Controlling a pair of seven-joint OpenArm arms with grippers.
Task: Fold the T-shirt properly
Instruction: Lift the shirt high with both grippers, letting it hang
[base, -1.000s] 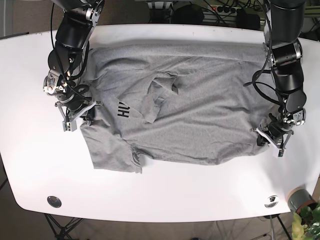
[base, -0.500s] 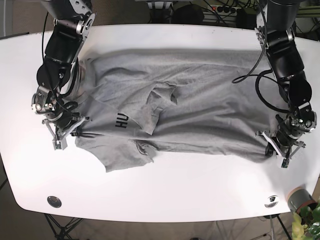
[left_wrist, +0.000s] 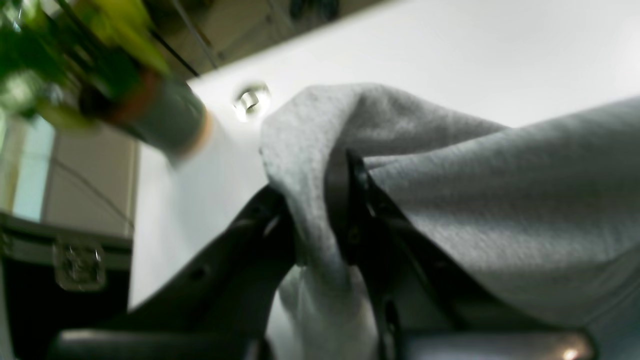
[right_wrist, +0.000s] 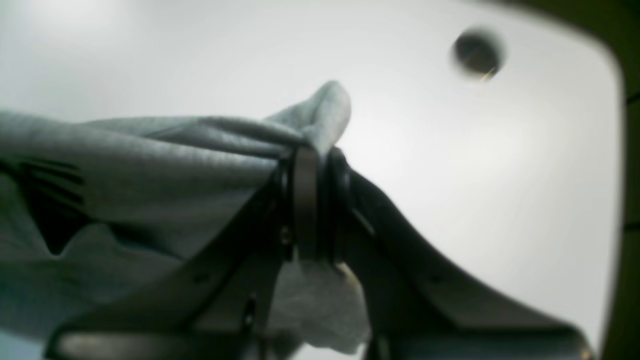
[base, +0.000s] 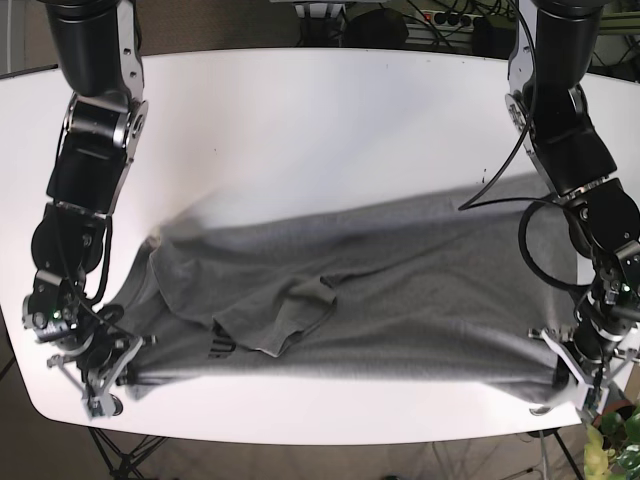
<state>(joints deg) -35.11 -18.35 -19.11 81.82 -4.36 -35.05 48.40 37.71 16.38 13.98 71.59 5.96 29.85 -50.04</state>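
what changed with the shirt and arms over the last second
Both arms rose, lifting the T-shirt's held edge off the table; its far hem left the back of the table and the cloth stretched out between them. The left gripper and right gripper stayed shut on its corners, and the middle fold remains.

T-shirt (base: 400, 280) held up over table (base: 320, 110) by its near edge, btwn both arms.
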